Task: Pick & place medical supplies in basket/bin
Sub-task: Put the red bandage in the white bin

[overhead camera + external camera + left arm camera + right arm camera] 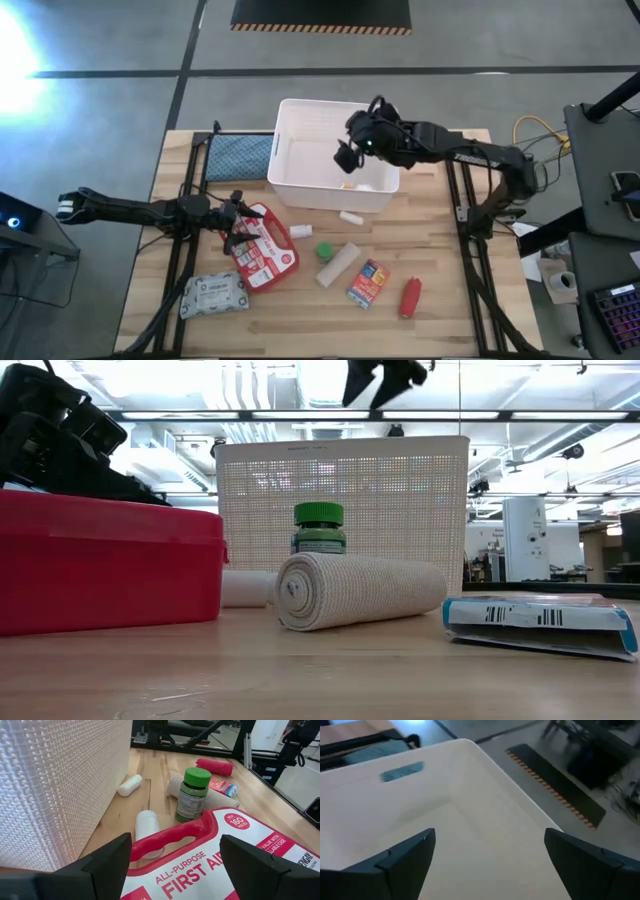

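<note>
The white slotted basket (pixel 300 185) holds a small pale piece (pixel 349 184) near its front wall. Above it hangs the right gripper (pixel 347 152), fingers spread and empty. The left gripper (pixel 237 222), also spread, rests over the red-and-white first-aid case (pixel 268 248). The green-capped bottle (pixel 324 248), bandage roll (pixel 338 264), orange-blue box (pixel 368 282) and red tube (pixel 409 297) lie apart on bare table (pixel 450 290).

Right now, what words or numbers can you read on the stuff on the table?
"ALL-PURPOSE FIRST AI", cut off: on the red-and-white first-aid case.
"160 PIECES" in a red circle: same case.
"VALUE WITH", partly hidden: same case.
Green-capped bottle label: too blurred.
Small orange-blue box: a barcode only, digits too small.
</note>
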`<state>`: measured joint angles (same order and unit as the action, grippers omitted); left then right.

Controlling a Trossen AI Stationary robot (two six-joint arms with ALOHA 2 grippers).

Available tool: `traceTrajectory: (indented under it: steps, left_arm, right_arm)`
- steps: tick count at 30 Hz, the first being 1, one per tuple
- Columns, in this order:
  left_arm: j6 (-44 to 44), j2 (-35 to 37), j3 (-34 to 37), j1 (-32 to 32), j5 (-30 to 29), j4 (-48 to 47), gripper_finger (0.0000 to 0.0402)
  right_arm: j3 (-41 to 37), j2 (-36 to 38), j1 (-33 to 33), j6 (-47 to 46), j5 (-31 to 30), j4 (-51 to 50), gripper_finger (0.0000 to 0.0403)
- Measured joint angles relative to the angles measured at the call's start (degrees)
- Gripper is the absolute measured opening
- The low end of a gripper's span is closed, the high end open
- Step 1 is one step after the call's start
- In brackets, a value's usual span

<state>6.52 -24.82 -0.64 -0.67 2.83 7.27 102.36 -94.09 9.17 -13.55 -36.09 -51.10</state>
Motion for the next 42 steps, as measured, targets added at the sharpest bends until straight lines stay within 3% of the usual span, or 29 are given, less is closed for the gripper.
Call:
traceTrajectory:
  steps: [5,14,19,25,31,35,42]
  left_arm:
    - [0.0,0.0,0.0,0.0,0.0,0.0,0.0281]
    - [0.0,0.0,0.0,0.0,0.0,0.0,0.0281]
    - [0.0,0.0,0.0,0.0,0.0,0.0,0.0281]
    - [0.0,0.0,0.0,0.0,0.0,0.0,0.0281]
    - [0.0,0.0,0.0,0.0,0.0,0.0,0.0281]
    - [0.0,0.0,0.0,0.0,0.0,0.0,0.0281]
    - [0.0,0.0,0.0,0.0,0.0,0.0,0.0281]
  right_arm:
    - [1.3,1.6,-2.7,-6.4,2.0,-12.2,0.0367]
    - [-1.0,3.1,-7.2,-31.8,32.7,-34.9,0.0367]
    - [-5.0,3.1,-12.5,-42.8,40.7,-39.1,0.0367]
    - [-13.7,4.0,-21.9,-57.4,42.3,-38.9,0.0367]
    - [-25.2,5.9,-30.8,-79.0,43.9,-36.7,0.0367]
    - [-34.4,9.7,-36.7,-93.0,45.5,-24.7,0.0367]
    - [-49.3,14.8,-45.1,-114.9,42.2,-0.2,0.0367]
